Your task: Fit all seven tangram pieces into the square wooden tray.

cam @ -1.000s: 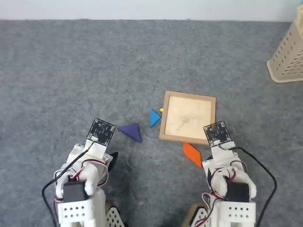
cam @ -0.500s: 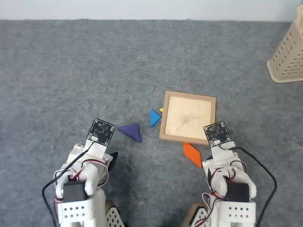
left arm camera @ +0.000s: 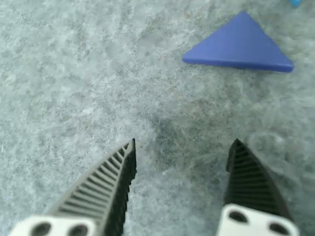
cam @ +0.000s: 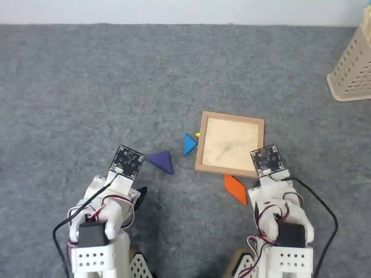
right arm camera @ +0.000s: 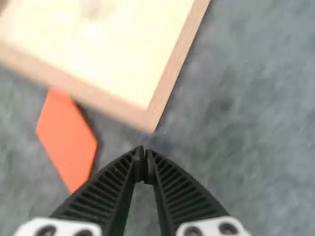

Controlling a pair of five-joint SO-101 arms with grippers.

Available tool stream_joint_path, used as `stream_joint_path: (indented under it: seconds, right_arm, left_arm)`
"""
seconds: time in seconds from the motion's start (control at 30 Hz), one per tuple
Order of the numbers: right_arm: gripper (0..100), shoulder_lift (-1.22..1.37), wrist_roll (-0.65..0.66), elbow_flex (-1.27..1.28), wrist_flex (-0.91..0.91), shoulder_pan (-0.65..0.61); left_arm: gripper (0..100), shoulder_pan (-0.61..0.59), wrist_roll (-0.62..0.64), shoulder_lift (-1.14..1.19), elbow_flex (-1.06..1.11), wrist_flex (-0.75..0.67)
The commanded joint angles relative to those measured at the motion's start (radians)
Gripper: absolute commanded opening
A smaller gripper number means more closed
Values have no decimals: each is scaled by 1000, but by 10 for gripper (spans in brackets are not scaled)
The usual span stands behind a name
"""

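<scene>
My left tool (left arm camera: pixel 184 143) has its two fingers wide apart, and nothing is between them. It hangs low over the grey fuzzy counter (cam: pixel 81 87). The dark blue flat triangle (left arm camera: pixel 238 44) lies just ahead of it, near but not touching.

My right tool (right arm camera: pixel 143 152) has its fingers pressed together, and it holds nothing. It sits just off a corner of the square wooden tray (right arm camera: pixel 113 54). The orange slanted four-sided piece (right arm camera: pixel 66 137) lies on the counter close by, just outside the tray's rim.

I think the job has not really begun. Seen from above, the tray (cam: pixel 232 145) is bare wood inside, with no piece in it.

I count four pieces out on the counter:
- The dark blue triangle (cam: pixel 160 160) is a little way off from the tray, on my left arm's side.
- A small light blue triangle (cam: pixel 189 144) is right up by the tray's rim. I cannot tell if it touches.
- A tiny yellow bit (cam: pixel 197 135) peeks out next to the light blue one. It is too small for me to tell its shape.
- The orange piece (cam: pixel 235 189) is by the rim nearest my arms.

The task wants seven pieces inside, so every piece is left to do.

A pale basket with holes (cam: pixel 353 61) stands far off at the counter's edge.
</scene>
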Motion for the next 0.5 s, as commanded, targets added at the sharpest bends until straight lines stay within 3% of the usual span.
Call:
stream_joint_path:
  seconds: [0.0,0.07,0.3,0.47]
  right_arm:
    - [6,-18,127,-18,-56,22]
    - [6,-18,164,-49,-59,50]
    - [6,18,52,-249,-58,71]
    - [7,332,-17,-466,-65,31]
  left_arm:
    - [280,17,0,-15,-10,-2]
    - [280,25,-2,-15,-10,-2]
    - [280,25,-2,-15,-10,-2]
    - [280,25,-2,-15,-10,-2]
